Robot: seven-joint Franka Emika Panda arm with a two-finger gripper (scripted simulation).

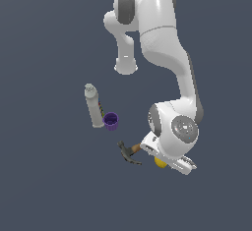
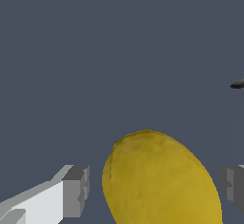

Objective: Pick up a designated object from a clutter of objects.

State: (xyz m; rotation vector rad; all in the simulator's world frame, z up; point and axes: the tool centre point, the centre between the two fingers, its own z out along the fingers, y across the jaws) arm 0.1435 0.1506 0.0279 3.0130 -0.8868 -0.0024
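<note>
The lemon (image 2: 159, 180) lies between the two fingers (image 2: 76, 189) of the gripper (image 2: 155, 189), which stand spread apart with a gap showing on each side of the fruit, nothing yet clamped. Its rounded, tapering skin could squirt out sideways if the pads close off-centre or too high. The hammer (image 1: 129, 154) lies near the fingers' outer side, and a stray nudge could shift it.

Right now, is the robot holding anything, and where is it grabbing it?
Nothing yet. The gripper is open, one finger on each side of the lemon, with gaps showing.
</note>
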